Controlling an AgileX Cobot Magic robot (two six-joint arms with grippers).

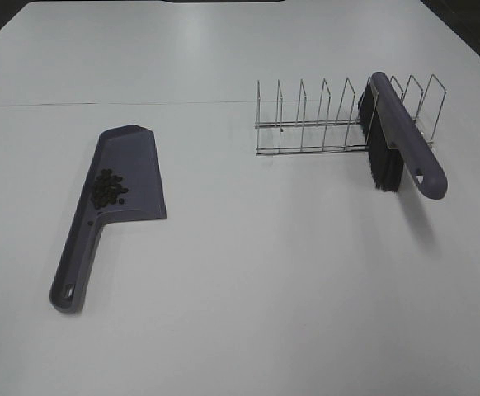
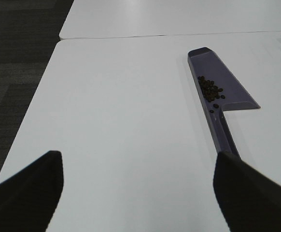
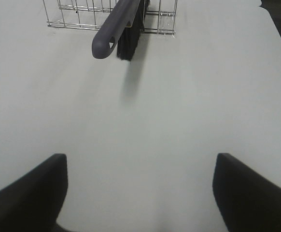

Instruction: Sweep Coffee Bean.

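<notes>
- While both my arms hang back off the work area, the exterior high view shows just the white table (image 1: 248, 289) and the stuff on it, neither gripper in that shot.
- The coffee beans (image 1: 108, 188) are sitting in a tight little cluster inside the purple dustpan (image 1: 123, 177), left of centre in the high view. They're toward the pan's left side, near where the tray narrows into the handle. One or two strays lie just below the pile.
- The dustpan lies flat on the table, handle pointing to the lower left of the frame.
- From my left wrist cam the dustpan (image 2: 222, 94) is in the upper right of the frame, beans (image 2: 210, 89) along its left edge.
- My left gripper (image 2: 139, 193) has its fingers spread wide at the bottom corners of that frame, nothing between them, just bare table.
- Brush (image 1: 403, 142) is parked in the wire rack (image 1: 322, 124), upper right of the high view, purple handle sticking out toward the lower right, black bristles pointing down.
- Right wrist cam: brush (image 3: 119, 29) and rack (image 3: 68, 14) at the top of the frame, well apart from my right gripper (image 3: 140, 193), which is also wide apart and holding nothing.
</notes>
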